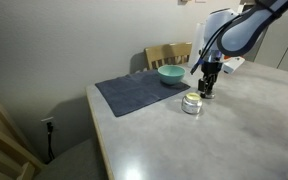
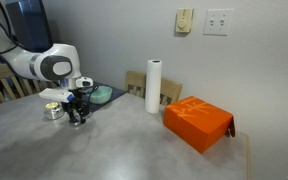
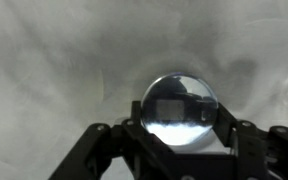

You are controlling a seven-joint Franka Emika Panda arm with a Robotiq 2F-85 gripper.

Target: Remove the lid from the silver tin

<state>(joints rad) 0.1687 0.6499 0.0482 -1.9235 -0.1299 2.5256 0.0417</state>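
Observation:
The silver tin (image 1: 191,103) stands on the grey table, also seen in the other exterior view (image 2: 52,110). My gripper (image 1: 206,91) is low over the table right beside the tin, apart from it, and shows again from the other side (image 2: 78,116). In the wrist view the lid (image 3: 180,108), a round shiny silver disc, sits between my two fingers (image 3: 180,125), which close on its edges. The tin itself shows partly at the right edge of the wrist view.
A teal bowl (image 1: 170,73) sits on a dark grey mat (image 1: 132,93) behind the tin. A wooden chair (image 1: 170,53) stands past the table. A paper towel roll (image 2: 153,86) and an orange box (image 2: 197,122) stand farther along the table.

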